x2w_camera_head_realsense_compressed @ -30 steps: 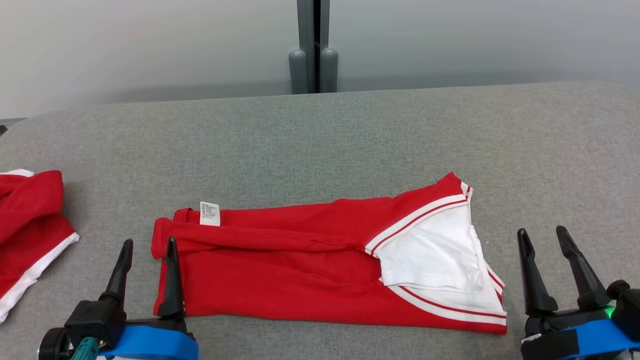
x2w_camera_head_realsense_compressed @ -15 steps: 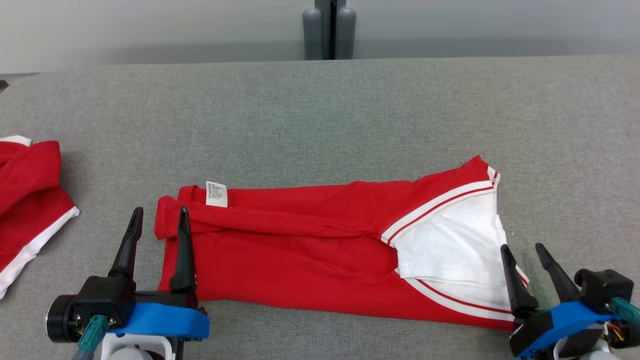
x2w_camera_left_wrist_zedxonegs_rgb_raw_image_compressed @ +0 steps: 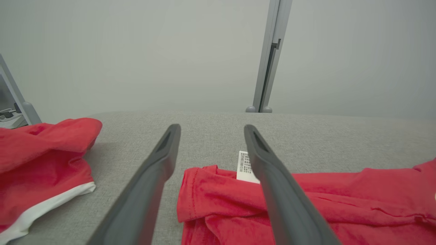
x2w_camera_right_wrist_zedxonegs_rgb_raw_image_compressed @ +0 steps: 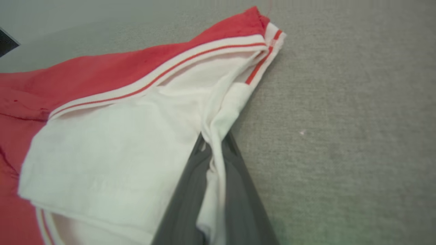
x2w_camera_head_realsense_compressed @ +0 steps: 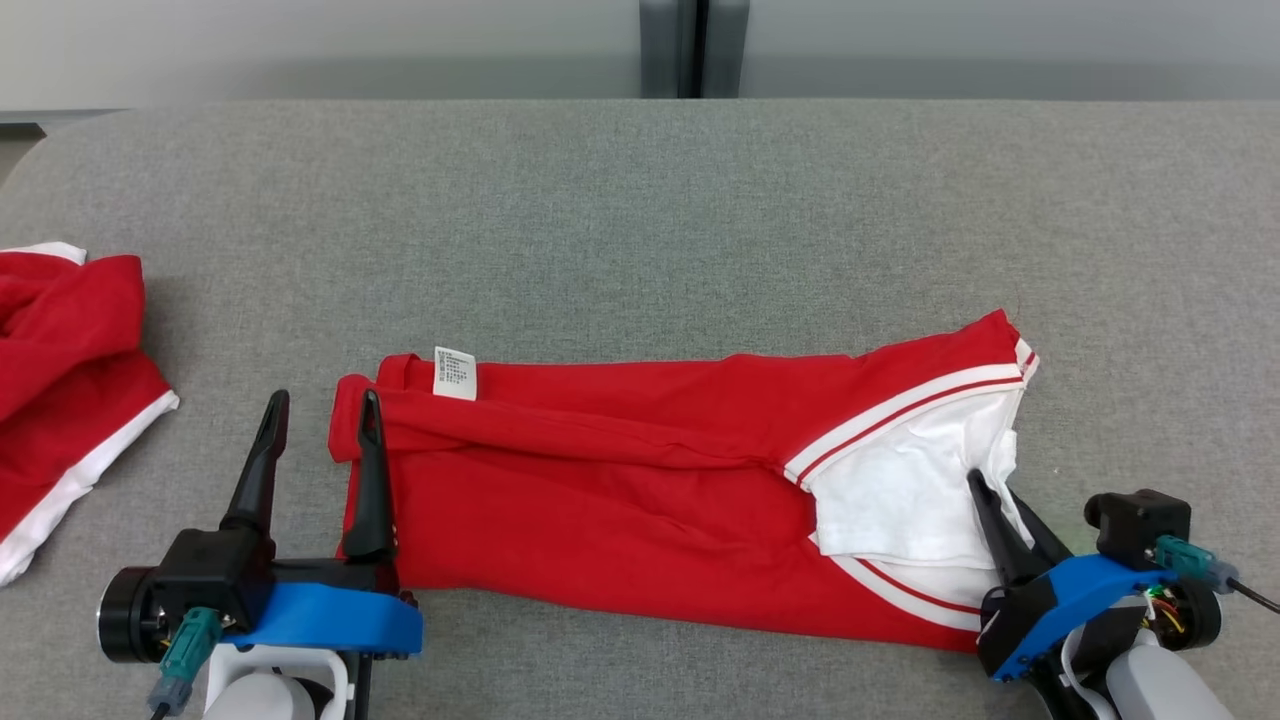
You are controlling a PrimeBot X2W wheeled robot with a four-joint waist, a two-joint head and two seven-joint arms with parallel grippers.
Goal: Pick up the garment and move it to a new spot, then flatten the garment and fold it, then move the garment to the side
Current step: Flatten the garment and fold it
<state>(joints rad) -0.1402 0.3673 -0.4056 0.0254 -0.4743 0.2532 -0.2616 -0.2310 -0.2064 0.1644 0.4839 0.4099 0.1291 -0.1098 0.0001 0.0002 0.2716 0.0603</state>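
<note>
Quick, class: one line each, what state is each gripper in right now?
Left gripper: open, holding nothing, at the red garment's left end.
Right gripper: shut on the garment's white edge.

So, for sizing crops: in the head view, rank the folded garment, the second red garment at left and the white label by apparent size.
1. folded garment
2. second red garment, cropped by the frame
3. white label

Matt cloth garment, coarse woven table cover, smooth matt fingers
</note>
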